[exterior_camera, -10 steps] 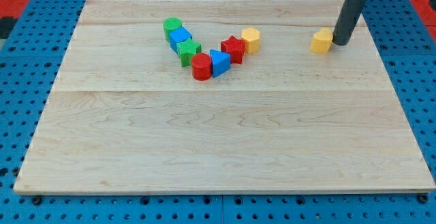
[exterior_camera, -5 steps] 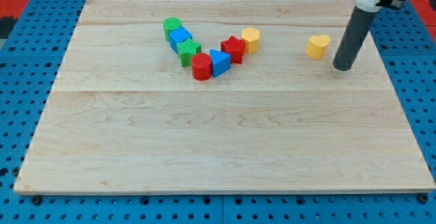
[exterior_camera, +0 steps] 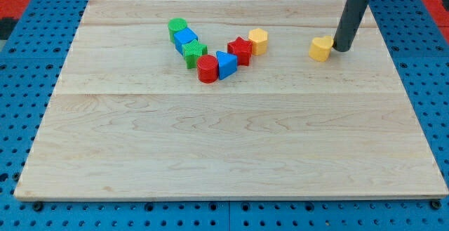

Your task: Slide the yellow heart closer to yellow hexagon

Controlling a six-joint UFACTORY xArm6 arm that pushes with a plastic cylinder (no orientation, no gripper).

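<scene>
The yellow heart point(exterior_camera: 320, 48) lies on the wooden board at the view's upper right. My tip point(exterior_camera: 342, 48) stands right beside it on its right side, touching or nearly touching it. The yellow hexagon point(exterior_camera: 258, 41) lies further to the view's left, at the right end of a cluster of blocks, with a gap of bare board between it and the heart.
A chain of blocks runs left from the hexagon: a red star point(exterior_camera: 240, 50), a blue triangle point(exterior_camera: 226, 64), a red cylinder point(exterior_camera: 208, 69), a green block point(exterior_camera: 194, 52), a blue block point(exterior_camera: 186, 39) and a green cylinder point(exterior_camera: 177, 27). The board's right edge point(exterior_camera: 403, 83) is near the rod.
The yellow heart has slid left toward the hexagon. My tip moved away from it, then came back against its right side.
</scene>
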